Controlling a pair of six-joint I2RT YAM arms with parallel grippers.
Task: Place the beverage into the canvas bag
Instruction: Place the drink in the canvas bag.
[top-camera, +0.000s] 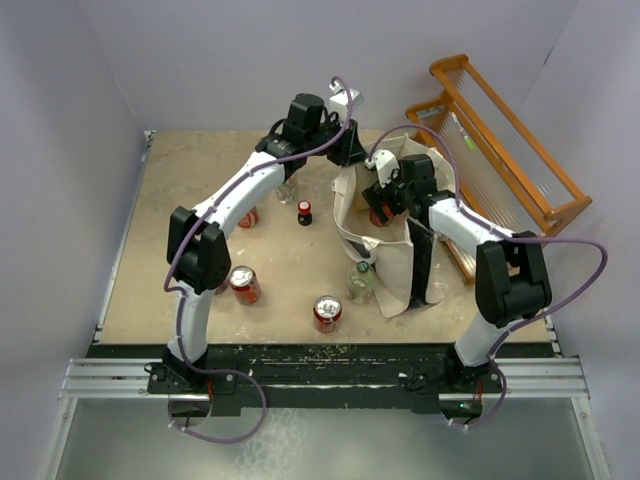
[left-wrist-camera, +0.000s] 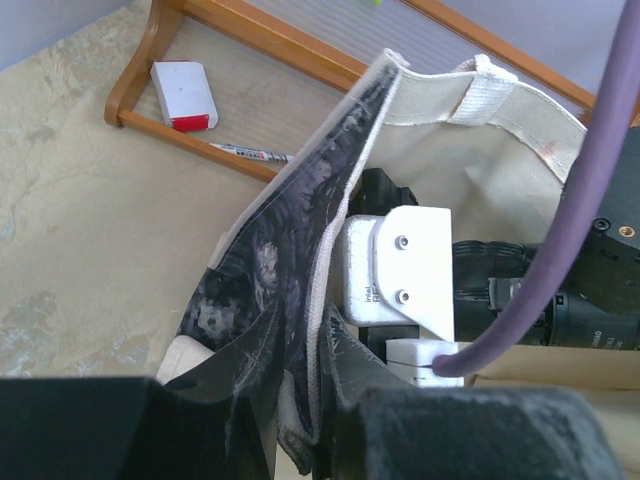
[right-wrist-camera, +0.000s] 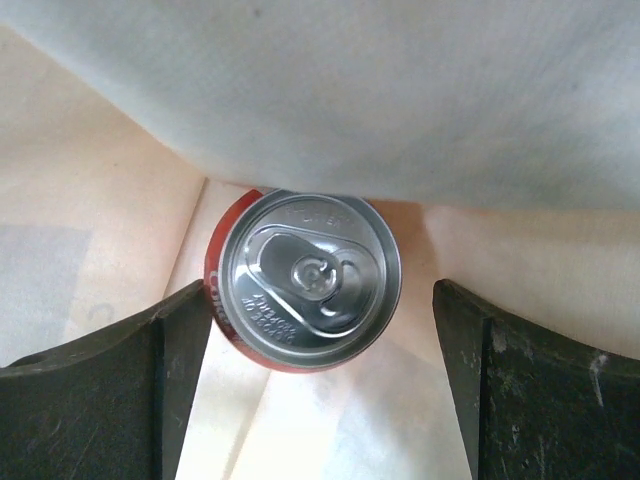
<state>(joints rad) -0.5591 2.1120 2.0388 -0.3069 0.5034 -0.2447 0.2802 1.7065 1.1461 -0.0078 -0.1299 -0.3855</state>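
- Inside the bag (top-camera: 388, 262), the can (right-wrist-camera: 305, 282) stood upright on the canvas floor — delivered, by the look of it.
- Right gripper (right-wrist-camera: 320, 335) hung over it, jaws spread wide and gripping nothing.
- Left gripper (left-wrist-camera: 312, 405) pinched the bag's rim, nearly closed — likely to keep the mouth open.

Red drinks can with a silver lid (right-wrist-camera: 305, 285): is showing bare, glossy metal on top, its painted red side shining faintly.
Cream canvas bag with a dark navy print (right-wrist-camera: 360, 90): is looking like matt woven cloth, the print sitting dull on the weave.
Orange wooden rack (top-camera: 505, 135): is gleaming with smooth varnish at the table's far right corner.
Beige table top (top-camera: 190, 161): is appearing matt and mottled like stone.
Right gripper (right-wrist-camera: 320, 305), its fingers (right-wrist-camera: 100, 390): are looking like matt black plastic, scratched grey.
Purple cable (left-wrist-camera: 590, 160): is shining as smooth plastic.
White camera mount (left-wrist-camera: 410, 265): is showing smooth satin plastic.
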